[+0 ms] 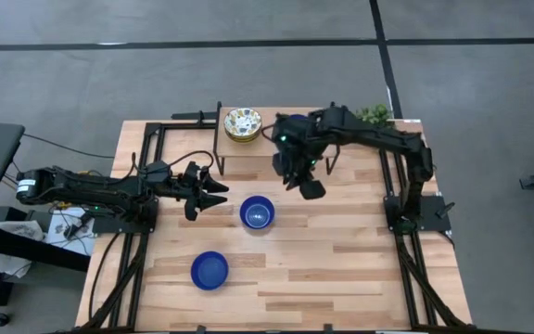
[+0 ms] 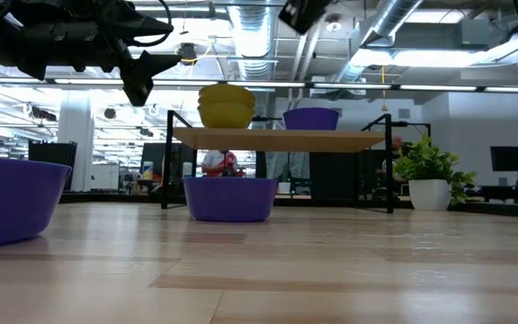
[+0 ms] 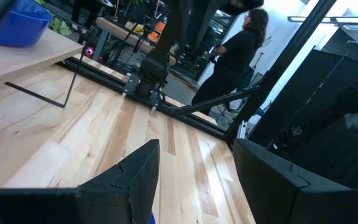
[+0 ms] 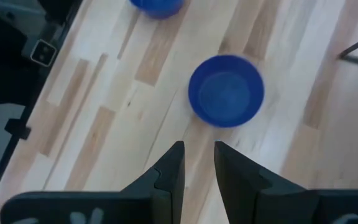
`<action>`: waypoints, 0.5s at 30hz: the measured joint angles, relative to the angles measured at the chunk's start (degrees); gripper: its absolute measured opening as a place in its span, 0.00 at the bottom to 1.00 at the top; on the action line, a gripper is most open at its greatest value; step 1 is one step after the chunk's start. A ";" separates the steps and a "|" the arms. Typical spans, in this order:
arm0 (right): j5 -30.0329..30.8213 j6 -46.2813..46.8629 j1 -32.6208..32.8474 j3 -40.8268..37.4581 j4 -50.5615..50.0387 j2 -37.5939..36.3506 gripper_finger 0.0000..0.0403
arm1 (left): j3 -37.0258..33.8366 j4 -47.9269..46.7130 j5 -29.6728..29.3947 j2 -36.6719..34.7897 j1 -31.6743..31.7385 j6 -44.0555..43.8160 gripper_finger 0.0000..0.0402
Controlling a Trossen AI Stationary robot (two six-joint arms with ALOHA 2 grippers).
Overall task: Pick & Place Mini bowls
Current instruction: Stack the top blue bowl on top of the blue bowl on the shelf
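Observation:
Two cobalt blue mini bowls stand upright on the table: one mid-table (image 1: 257,213) (image 2: 229,198) (image 4: 226,91), one nearer the near edge (image 1: 210,270) (image 2: 7,198) (image 4: 157,5). A stack of cream floral bowls (image 1: 242,123) (image 2: 226,104) sits on a low wooden shelf (image 2: 281,139). A third blue bowl (image 2: 311,118) (image 3: 18,25) stands beside the stack, mostly hidden under the right arm in the high view. My left gripper (image 1: 224,193) (image 3: 196,144) hovers open just left of the mid-table bowl. My right gripper (image 1: 310,190) (image 4: 199,144) hangs narrowly open above the table, right of that bowl and in front of the shelf.
The shelf's thin black metal legs (image 2: 165,157) stand on the table's far part. A potted plant (image 1: 374,115) (image 2: 428,175) sits at the far right corner. Black frame rails (image 1: 146,176) run along both sides. A person (image 3: 238,50) stands beyond the table.

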 joint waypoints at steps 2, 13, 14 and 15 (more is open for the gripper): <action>-0.08 -0.01 0.25 -2.75 1.67 0.00 0.19 | 0.00 0.00 0.00 0.00 0.00 0.00 0.51; -0.08 -0.45 0.23 -13.58 8.77 0.01 0.19 | 0.00 -0.18 2.65 0.00 0.25 2.84 0.51; -0.10 -0.45 0.23 -14.24 9.50 0.00 0.19 | 0.00 -0.36 3.69 0.00 0.38 2.83 0.51; -0.10 -0.45 0.23 -14.97 10.04 0.00 0.19 | 0.00 -0.53 4.41 0.00 0.53 2.81 0.51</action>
